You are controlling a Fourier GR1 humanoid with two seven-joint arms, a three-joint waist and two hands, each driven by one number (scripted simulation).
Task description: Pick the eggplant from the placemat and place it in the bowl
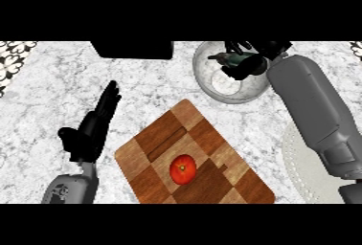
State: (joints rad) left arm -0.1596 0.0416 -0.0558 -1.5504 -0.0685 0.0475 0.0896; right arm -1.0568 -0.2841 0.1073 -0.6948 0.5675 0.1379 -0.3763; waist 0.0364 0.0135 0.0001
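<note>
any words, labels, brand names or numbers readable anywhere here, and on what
None: no text, label, brand or number can be read.
The wooden board, the tomato, the bowl, the black box and the marble counter are all unmarked.
The forearm behind the right hand is plain grey.
The black and white pattern at the left corner is ornament, not lettering.

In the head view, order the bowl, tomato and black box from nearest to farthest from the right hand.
From the right hand:
1. Bowl, directly beneath the hand.
2. Black box, to its left at the counter's far edge.
3. Tomato, on the wooden board, toward the robot.
</note>
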